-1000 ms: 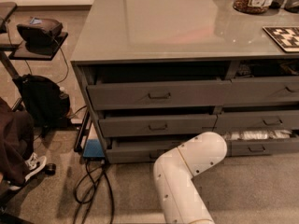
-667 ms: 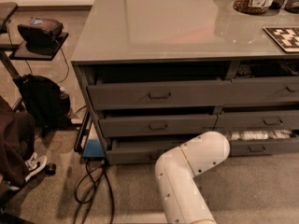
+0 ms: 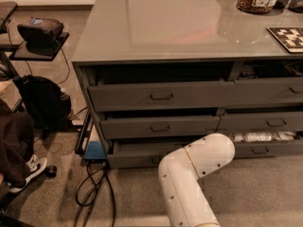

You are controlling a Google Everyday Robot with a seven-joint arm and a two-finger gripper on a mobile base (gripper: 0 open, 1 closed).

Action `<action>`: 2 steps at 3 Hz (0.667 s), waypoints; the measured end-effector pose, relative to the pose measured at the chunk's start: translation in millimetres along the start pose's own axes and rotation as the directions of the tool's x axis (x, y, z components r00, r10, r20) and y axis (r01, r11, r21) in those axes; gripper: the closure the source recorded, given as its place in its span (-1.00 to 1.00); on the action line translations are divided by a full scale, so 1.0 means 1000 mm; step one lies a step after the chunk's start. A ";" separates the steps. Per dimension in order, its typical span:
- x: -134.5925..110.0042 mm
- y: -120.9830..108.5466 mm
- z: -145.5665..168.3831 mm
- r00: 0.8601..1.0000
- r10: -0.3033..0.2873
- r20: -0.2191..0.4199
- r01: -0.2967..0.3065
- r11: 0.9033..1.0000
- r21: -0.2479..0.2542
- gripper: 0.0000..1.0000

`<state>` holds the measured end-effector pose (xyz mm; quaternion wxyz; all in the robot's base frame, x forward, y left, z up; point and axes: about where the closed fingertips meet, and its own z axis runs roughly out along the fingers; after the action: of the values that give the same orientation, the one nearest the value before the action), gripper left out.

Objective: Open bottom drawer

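Compared with a second ago, you see almost no change: the white rounded robot arm (image 3: 191,181) keeps its elbow in front of the lower drawers. The dark grey metal bottom drawer (image 3: 132,159), lowest in the left stack, stands out a little, as before, and shows a thin strip of its tray. The arm covers the right end of the drawer front. The gripper is hidden somewhere behind the arm, so you cannot tell its state.

My single camera looks down from high at the glossy grey surface (image 3: 165,27) nearby; white arm (image 3: 189,183) at 6 o'clock hides my jaws.
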<state>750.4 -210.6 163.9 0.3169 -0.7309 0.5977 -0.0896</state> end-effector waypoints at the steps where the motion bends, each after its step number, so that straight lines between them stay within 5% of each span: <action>1: 0.002 -0.002 0.001 1.000 0.015 -0.012 -0.015 1.000 0.002 1.00; 2: 0.003 0.003 -0.006 0.999 0.030 -0.018 -0.030 1.000 0.005 1.00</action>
<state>746.3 -216.1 166.2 0.3147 -0.7203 0.6112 -0.0928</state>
